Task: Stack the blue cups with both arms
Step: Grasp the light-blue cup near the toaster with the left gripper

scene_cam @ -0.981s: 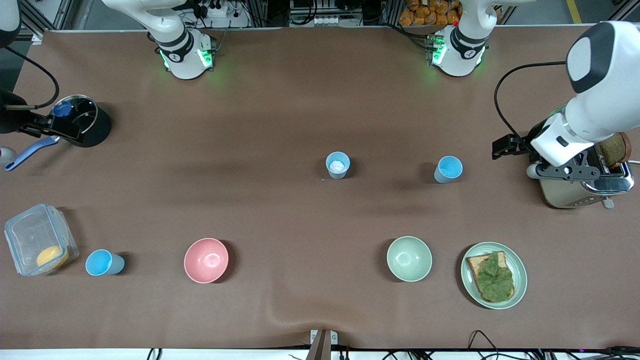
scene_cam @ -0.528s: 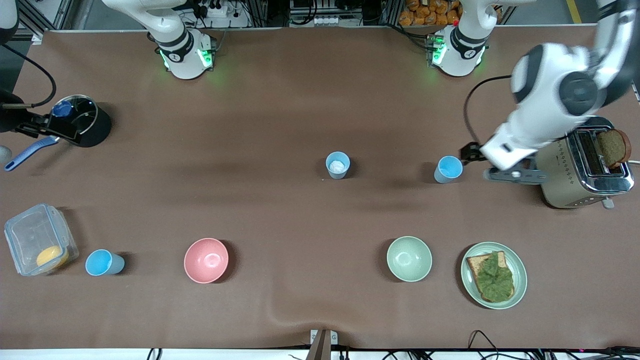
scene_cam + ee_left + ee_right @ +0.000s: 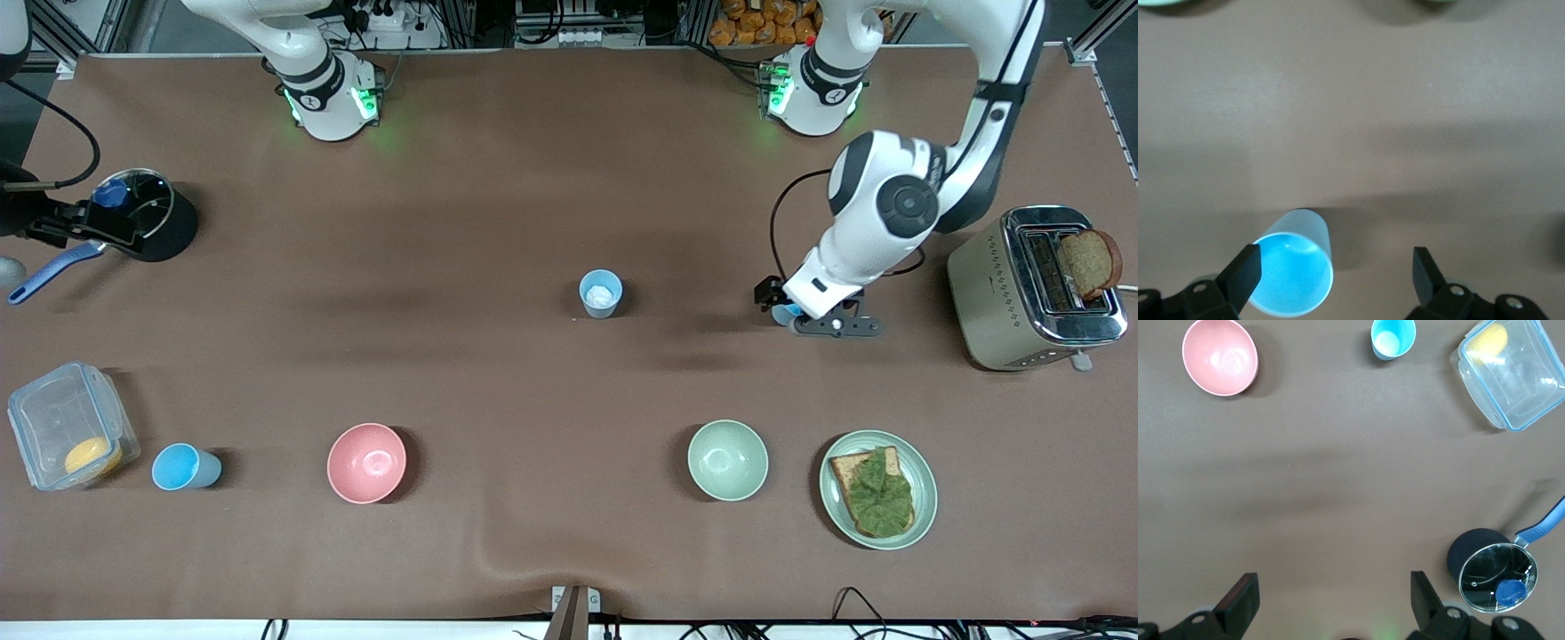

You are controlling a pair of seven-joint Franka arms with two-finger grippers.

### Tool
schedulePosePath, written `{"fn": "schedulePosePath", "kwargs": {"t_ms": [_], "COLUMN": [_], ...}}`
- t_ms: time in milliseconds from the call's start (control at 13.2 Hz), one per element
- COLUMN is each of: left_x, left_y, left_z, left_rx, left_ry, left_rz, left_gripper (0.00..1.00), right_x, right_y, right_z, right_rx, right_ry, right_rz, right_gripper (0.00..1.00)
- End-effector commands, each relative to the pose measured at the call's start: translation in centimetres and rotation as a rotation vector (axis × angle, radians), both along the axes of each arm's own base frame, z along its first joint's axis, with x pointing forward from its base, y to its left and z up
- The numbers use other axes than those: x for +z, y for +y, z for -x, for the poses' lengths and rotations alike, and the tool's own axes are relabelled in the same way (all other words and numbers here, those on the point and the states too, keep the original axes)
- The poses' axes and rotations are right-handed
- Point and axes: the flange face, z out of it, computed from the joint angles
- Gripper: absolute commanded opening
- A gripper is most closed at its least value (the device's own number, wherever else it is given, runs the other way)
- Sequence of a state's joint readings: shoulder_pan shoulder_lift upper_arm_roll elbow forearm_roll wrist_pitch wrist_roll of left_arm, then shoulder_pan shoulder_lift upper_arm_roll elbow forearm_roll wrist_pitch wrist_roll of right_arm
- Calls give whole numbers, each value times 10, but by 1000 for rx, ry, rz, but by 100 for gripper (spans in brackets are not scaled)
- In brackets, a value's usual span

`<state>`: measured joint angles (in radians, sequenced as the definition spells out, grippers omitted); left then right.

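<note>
1. Over the last second the left arm has swung in from the toaster at its end of the table, and the left gripper now hangs over the sky-blue cup. In the front view the wrist covers most of that cup.

2. I read this as the approach for the first pick: the cup is not yet reached or grasped, so no stacking has begun.

3. In the left wrist view the left gripper has its jaws spread wide with nothing between the pads. The sky-blue cup stands upright on the table, off-centre in the gap, with its rim well below the fingers, overlapped in this view by one finger and well apart from the other. The gripper probably needs to shift sideways to centre the cup before closing, or the near finger may knock it over.

4. The paler cup, whitish inside, stands upright mid-table, toward the right arm's end from the sky-blue cup. A third blue cup sits nearer the front camera, between the clear food container and the pink bowl.

5. The right gripper waits high over the right arm's end of the table, above the saucepan, with its jaws wide apart and empty.
</note>
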<state>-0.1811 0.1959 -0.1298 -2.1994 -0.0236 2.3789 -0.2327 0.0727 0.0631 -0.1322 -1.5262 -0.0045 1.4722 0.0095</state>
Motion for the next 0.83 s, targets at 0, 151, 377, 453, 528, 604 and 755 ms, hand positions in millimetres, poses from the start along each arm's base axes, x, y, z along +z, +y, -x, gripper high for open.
{"fn": "schedulePosePath", "kwargs": {"t_ms": [0, 151, 377, 453, 528, 604, 755], "left_x": [-26, -38, -44, -46, -46, -51, -52], "left_y": [-4, 0, 7, 10, 13, 16, 20], "left_z": [11, 19, 26, 28, 29, 34, 33], "left_rx": [17, 20, 27, 30, 30, 14, 13], "left_ry": [-3, -1, 15, 21, 22, 34, 35], "left_rz": [15, 13, 7, 5, 4, -6, -7], "left_gripper": [100, 100, 100, 100, 100, 82, 36], "right_x": [4, 4, 4, 4, 3, 4, 4], "right_y": [-3, 0, 2, 3, 3, 3, 2], "right_z": [7, 7, 7, 7, 7, 7, 7], "right_rx": [18, 17, 15, 15, 15, 17, 14], "right_ry": [-12, -12, -9, -9, -6, -8, -6], "right_rz": [-1, 1, 0, 2, 2, 0, 0], "right_gripper": [100, 100, 100, 100, 100, 100, 100]}}
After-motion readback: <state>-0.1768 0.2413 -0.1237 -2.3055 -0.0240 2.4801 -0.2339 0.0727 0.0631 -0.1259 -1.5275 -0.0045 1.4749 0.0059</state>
